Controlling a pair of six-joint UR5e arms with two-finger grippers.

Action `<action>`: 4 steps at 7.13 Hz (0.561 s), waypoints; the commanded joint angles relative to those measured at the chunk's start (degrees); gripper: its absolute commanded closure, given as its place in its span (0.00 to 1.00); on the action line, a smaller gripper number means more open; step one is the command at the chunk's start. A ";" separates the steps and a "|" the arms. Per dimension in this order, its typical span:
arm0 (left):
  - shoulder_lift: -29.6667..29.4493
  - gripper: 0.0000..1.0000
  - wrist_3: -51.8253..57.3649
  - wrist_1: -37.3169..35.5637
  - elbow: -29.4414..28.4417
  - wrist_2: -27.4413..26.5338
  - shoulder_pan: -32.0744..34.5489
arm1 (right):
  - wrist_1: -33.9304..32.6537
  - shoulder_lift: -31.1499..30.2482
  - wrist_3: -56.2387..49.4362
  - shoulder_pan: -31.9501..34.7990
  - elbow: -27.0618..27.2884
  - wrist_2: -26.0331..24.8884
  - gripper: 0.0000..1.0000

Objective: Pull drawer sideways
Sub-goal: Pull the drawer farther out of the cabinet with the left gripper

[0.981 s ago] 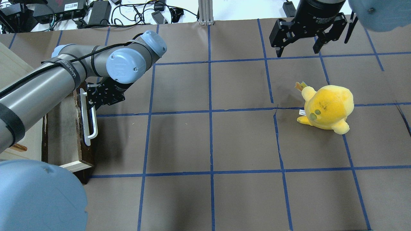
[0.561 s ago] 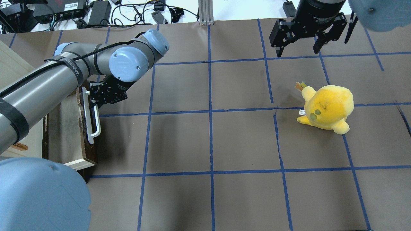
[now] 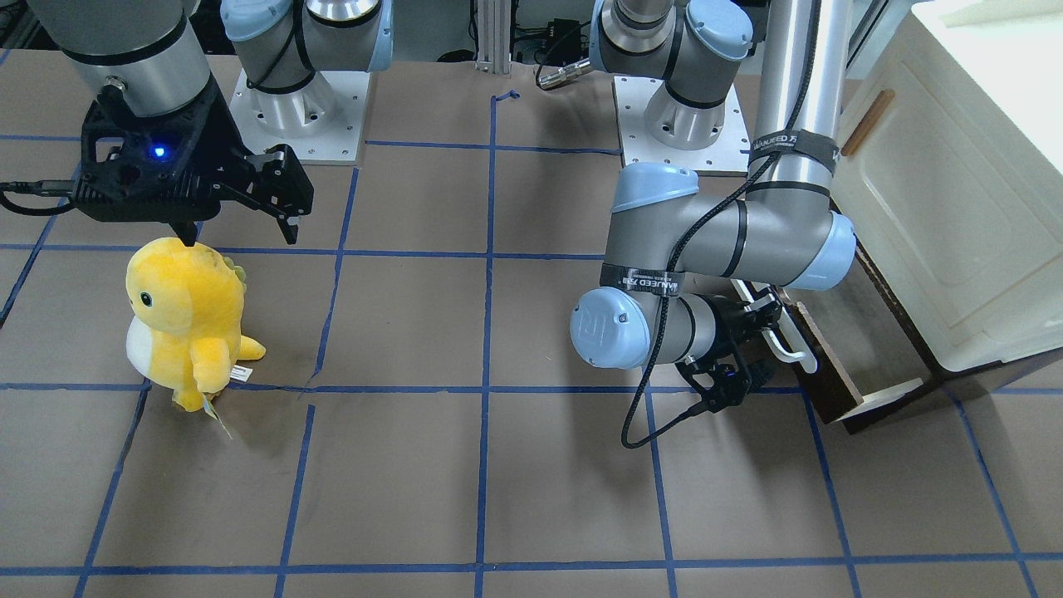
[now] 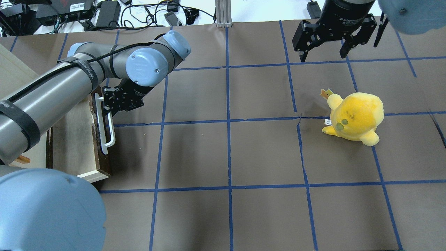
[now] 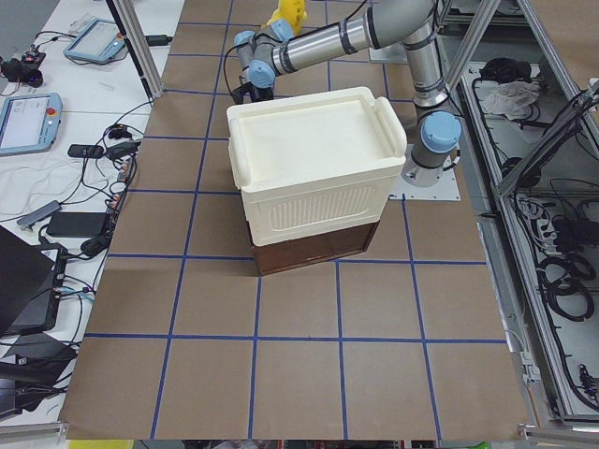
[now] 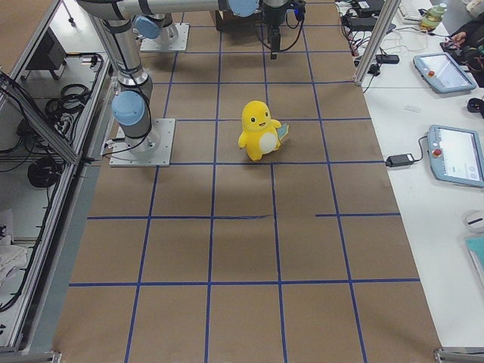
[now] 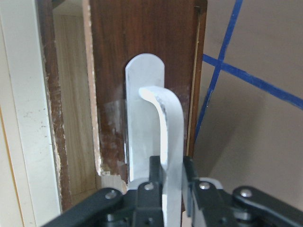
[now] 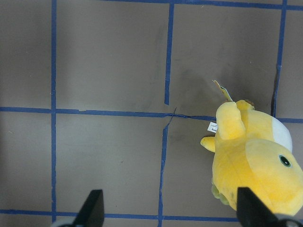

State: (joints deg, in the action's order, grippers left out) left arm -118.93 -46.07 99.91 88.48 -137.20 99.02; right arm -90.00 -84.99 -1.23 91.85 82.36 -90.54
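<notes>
The dark brown drawer (image 4: 74, 139) stands pulled part way out of the white cabinet at the table's left, its pale inside showing; it also shows in the front view (image 3: 839, 349). Its white bar handle (image 4: 106, 129) runs along the front. My left gripper (image 4: 104, 104) is shut on the far end of the handle; the left wrist view shows both fingers (image 7: 152, 177) clamped on the white bar (image 7: 165, 137). My right gripper (image 4: 324, 52) hangs open and empty above the far right of the table, wide apart in the right wrist view (image 8: 170, 208).
The white cabinet (image 3: 955, 166) stands over the drawer at the table's left end (image 5: 314, 159). A yellow plush toy (image 4: 353, 116) sits on the right half, below my right gripper. Cables and power bricks (image 4: 104, 12) lie beyond the far edge.
My left gripper has pulled the handle to the right, and the drawer has slid further out of the cabinet. The right arm and the plush have not moved.
</notes>
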 commanded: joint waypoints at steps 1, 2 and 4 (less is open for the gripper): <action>-0.24 1.00 -0.16 0.11 -0.33 0.00 0.30 | 0.00 0.00 0.00 0.00 0.00 0.01 0.00; -0.42 1.00 -0.25 0.11 -0.50 0.00 0.47 | 0.00 0.00 0.00 0.00 0.00 0.01 0.00; -0.69 1.00 -0.78 0.11 -0.59 0.09 0.82 | 0.00 0.00 0.00 0.00 0.00 -0.08 0.00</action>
State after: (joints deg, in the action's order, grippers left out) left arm -119.51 -46.59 100.02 87.95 -137.14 99.58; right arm -90.00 -84.99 -1.23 91.85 82.35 -90.54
